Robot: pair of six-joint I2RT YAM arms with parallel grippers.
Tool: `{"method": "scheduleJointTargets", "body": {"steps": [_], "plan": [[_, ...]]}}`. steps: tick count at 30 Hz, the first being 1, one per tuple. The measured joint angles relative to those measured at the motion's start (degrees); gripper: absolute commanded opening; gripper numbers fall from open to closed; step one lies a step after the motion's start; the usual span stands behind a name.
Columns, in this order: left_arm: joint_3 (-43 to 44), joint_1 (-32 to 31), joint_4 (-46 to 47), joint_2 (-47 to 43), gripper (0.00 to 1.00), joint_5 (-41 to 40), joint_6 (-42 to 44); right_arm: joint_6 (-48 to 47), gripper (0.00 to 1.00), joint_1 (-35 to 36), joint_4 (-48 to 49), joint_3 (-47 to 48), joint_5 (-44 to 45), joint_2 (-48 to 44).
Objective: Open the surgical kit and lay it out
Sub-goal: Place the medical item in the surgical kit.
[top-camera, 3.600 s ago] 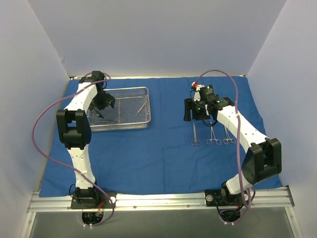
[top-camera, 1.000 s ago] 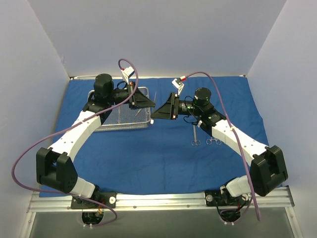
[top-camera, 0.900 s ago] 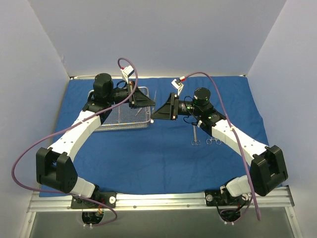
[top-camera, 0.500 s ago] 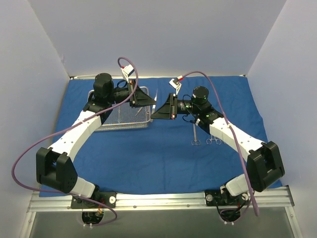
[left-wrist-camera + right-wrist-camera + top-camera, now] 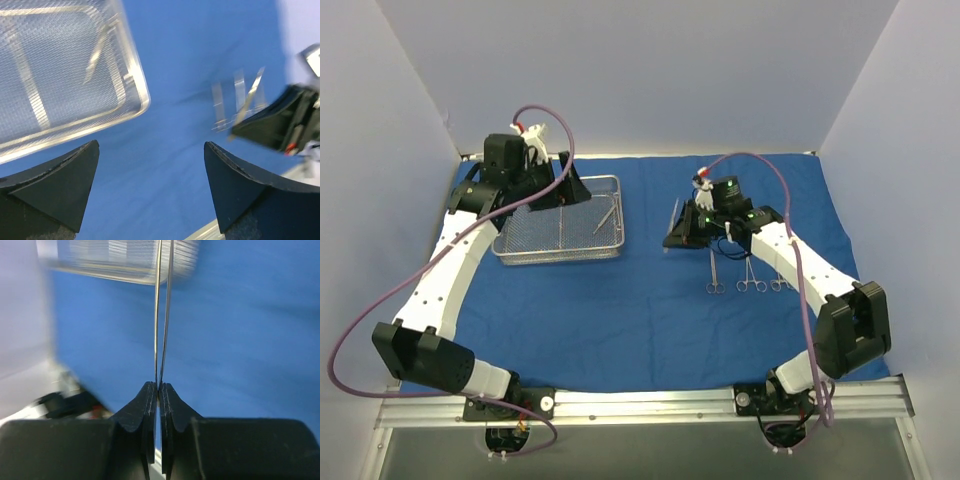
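Observation:
The blue cloth wrap (image 5: 620,310) lies spread flat on the table. On it at the back left stands the wire-mesh tray (image 5: 560,257), with one thin silver instrument (image 5: 605,215) inside. My left gripper (image 5: 567,186) hovers over the tray's far side, open and empty (image 5: 151,145). My right gripper (image 5: 672,232) is shut on a thin silver instrument (image 5: 162,315) that sticks out straight past the fingertips. It hangs just left of three ring-handled instruments (image 5: 750,275) laid side by side on the cloth. The left wrist view shows the tray (image 5: 142,85) and the right gripper (image 5: 280,120), blurred.
White walls close in the cloth at the back and on both sides. A metal rail (image 5: 640,405) carrying both arm bases runs along the near edge. Purple cables (image 5: 380,270) loop from each arm.
The two grippers met between tray and row. My left gripper has since opened and drawn back left over the tray. My right gripper has closed on the instrument and carried it right.

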Motion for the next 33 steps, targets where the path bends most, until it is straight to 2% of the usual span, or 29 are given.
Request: {"method": "scheduleJointTargets", "body": {"steps": [4, 7, 13, 21, 22, 24, 25, 30, 33], "plan": [[-1.33, -0.15, -6.03, -1.27, 0.94, -5.68, 5.70, -4.35, 0.00, 0.09, -11.78, 0.68, 11.78, 3.82], [-3.17, -0.15, -8.22, -1.22, 0.94, -7.37, 6.45, -6.54, 0.00, 0.11, -17.68, 0.66, 18.47, 8.07], [-3.41, -0.13, -10.34, 1.01, 0.94, -10.27, 5.62, -9.60, 0.00, 0.68, -22.03, 0.79, 25.73, 15.04], [-0.28, -0.09, -12.83, 6.78, 0.94, -10.47, 6.69, -12.76, 0.00, 2.08, -23.39, 1.14, 29.53, 20.22], [0.68, -0.09, -13.29, 7.41, 0.94, -10.88, 6.91, -13.20, 0.07, 2.08, -23.41, 1.14, 29.75, 20.41], [2.86, -0.02, -14.23, 8.87, 0.94, -11.56, 7.15, -13.55, 0.14, 2.08, -23.32, 1.18, 30.10, 20.63], [4.11, -0.02, -14.75, 9.68, 0.94, -12.15, 7.19, -13.70, 0.23, 2.08, -23.32, 1.27, 30.18, 20.83], [10.12, 0.07, -17.64, 14.93, 0.94, -17.03, 7.17, -14.01, 0.51, 2.08, -23.37, 2.75, 29.86, 21.70], [12.26, 0.46, -19.17, 18.29, 0.94, -19.98, 7.15, -14.23, 0.57, 2.08, -24.26, 4.94, 29.07, 21.70]]}}
